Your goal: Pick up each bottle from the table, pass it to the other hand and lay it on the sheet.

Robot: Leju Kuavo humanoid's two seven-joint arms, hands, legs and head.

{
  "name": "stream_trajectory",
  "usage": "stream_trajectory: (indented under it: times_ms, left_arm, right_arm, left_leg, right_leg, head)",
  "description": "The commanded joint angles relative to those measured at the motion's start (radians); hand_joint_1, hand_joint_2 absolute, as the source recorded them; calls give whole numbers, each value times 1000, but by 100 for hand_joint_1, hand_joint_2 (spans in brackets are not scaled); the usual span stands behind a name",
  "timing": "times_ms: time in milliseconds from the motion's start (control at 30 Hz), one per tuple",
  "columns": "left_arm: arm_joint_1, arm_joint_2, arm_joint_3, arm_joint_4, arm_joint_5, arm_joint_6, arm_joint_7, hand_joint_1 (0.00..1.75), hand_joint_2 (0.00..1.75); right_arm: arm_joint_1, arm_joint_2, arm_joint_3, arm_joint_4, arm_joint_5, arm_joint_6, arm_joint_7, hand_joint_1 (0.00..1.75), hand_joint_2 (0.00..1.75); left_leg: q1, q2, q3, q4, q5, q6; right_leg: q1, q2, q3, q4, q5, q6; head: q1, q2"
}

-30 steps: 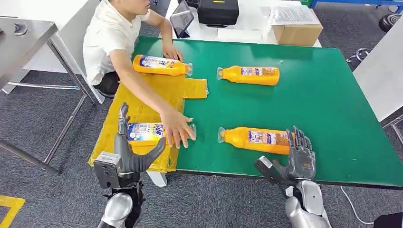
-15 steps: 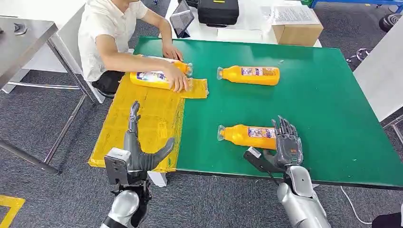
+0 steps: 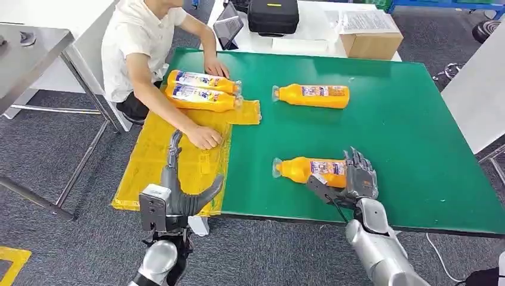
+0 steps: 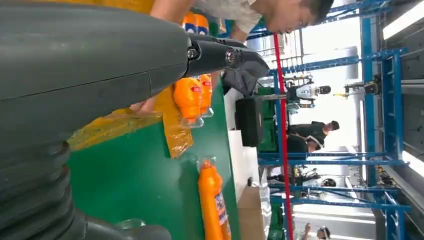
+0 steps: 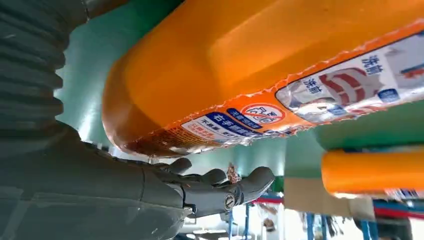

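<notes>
Right hand (image 3: pixel 359 176) now against bottle (image 3: pixel 309 169)

bottles (image 3: pixel 312 170): 4 | sheet (image 3: pixel 172 161): 1 | table (image 3: pixel 393 131): 1 | person (image 3: pixel 140 47): 1

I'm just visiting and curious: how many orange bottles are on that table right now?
4. Two lie side by side at the yellow sheet's far end, one on the far green table, and one at the right hand.

Right hand (image 3: pixel 359 176) rests open against the base of the near orange plastic bottle (image 3: pixel 309 170) on the green tabletop (image 3: pixel 411 137) — left hand (image 3: pixel 178 193) hangs open-fingered over the yellow sheet (image 3: pixel 155 161).
</notes>
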Motion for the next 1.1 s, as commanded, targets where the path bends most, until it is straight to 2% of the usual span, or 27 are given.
stream_trajectory:
  times_ms: [33,67,100,333,367,433,967,1000,1033,1100]
  left_arm:
    - [-10,22,-13,33,-8,-10,15,0,175]
    - [-10,22,-13,34,-8,-12,15,0,175]
    - [-12,22,-13,34,-8,-14,15,0,175]
    - [-32,29,-27,56,-7,-36,26,0,175]
    - [-34,30,-30,60,0,-46,30,0,175]
    - [-39,30,-34,66,8,-56,30,0,175]
    - [-40,30,-34,67,8,-56,30,0,175]
    - [-39,32,-34,65,21,-64,29,0,175]
    - [-39,31,-34,66,30,-68,29,0,175]
    - [-37,32,-36,66,50,-81,32,0,175]
  right_arm:
    - [37,-51,43,112,-48,99,-32,0,175]
    - [38,-62,47,114,-51,97,-39,26,175]
    - [41,-78,60,118,-39,80,-45,175,175]
    - [39,-92,66,138,-66,84,-125,175,175]
    - [42,-93,72,139,-81,86,-164,175,175]
    - [53,-85,51,132,-150,130,-242,175,175]
    - [55,-81,52,131,-151,130,-243,175,175]
    - [64,-64,-1,114,-265,207,-332,175,175]
    - [74,-56,-5,98,-295,222,-360,175,175]
    - [88,-61,57,60,-240,124,-346,175,175]
  left_leg:
    - [1,-5,2,-1,2,-2]
    - [1,-6,3,-1,1,-1]
    - [1,-6,3,-2,2,-2]
    - [1,-7,7,-3,2,-1]
    - [1,-5,6,-3,2,0]
    - [1,-5,8,-2,1,0]
    - [2,-3,7,-1,1,0]
    - [1,-3,7,-1,1,0]
    - [2,-4,8,-2,2,-1]
    - [2,-4,8,-2,1,-1]
  right_leg:
    - [1,-4,5,-2,1,-1]
    - [1,-4,5,-2,1,-1]
    - [1,-5,6,-3,1,-1]
    - [1,-5,13,-5,3,2]
    - [1,-3,20,-5,4,3]
    - [1,-4,22,-5,3,4]
    - [2,-3,20,-5,4,4]
    - [1,-2,20,-4,4,5]
    - [2,-3,21,-5,4,4]
    - [2,-3,21,-5,4,4]
  head:
    - [0,0]
    - [0,0]
    - [-1,0]
    - [0,0]
    - [-1,0]
    - [-1,0]
    - [0,0]
    - [0,0]
    - [0,0]
    - [-1,0]
